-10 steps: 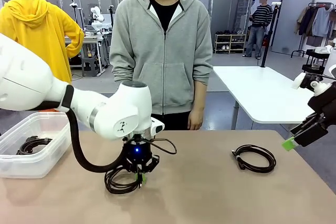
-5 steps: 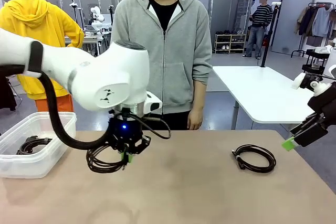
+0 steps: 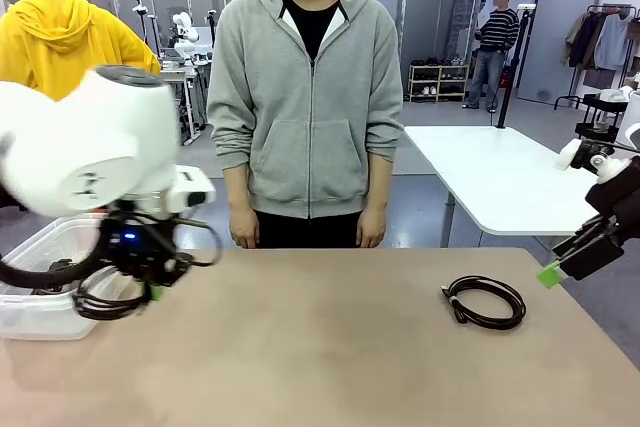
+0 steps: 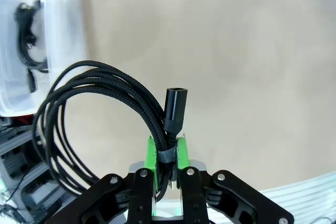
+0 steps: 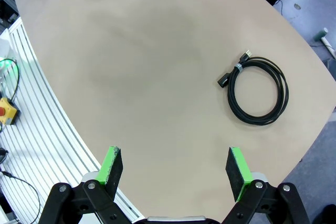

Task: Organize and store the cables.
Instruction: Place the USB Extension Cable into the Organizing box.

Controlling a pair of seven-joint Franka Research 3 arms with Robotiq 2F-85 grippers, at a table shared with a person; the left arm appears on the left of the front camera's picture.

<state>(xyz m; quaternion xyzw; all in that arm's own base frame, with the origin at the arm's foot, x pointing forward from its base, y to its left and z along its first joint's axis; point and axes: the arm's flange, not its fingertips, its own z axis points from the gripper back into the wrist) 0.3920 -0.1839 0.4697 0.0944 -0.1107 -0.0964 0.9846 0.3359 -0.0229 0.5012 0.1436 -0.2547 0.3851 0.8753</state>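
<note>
**Black coil held at the bin's rim**

Tan table [image 3: 340,347] carries a clear plastic bin [image 3: 25,319] at nine o'clock, a stored cable [image 4: 29,40] already inside. The left gripper [image 3: 152,290] hangs at the bin's rim, pads clamped on a wound cable [image 4: 142,108]. To store it well, I judge: move past the rim, centre over the bin, lower, then release. A loose cable [image 3: 485,302] lies at three o'clock; the right gripper [image 5: 173,167] hovers wide apart, empty

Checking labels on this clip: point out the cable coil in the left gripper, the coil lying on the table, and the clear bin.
held cable coil [image 4: 110,77], left wrist view, top of its loop
table coil [image 5: 231,95], right wrist view, strands below its plug
clear bin [image 3: 35,317], front view, near wall
</note>
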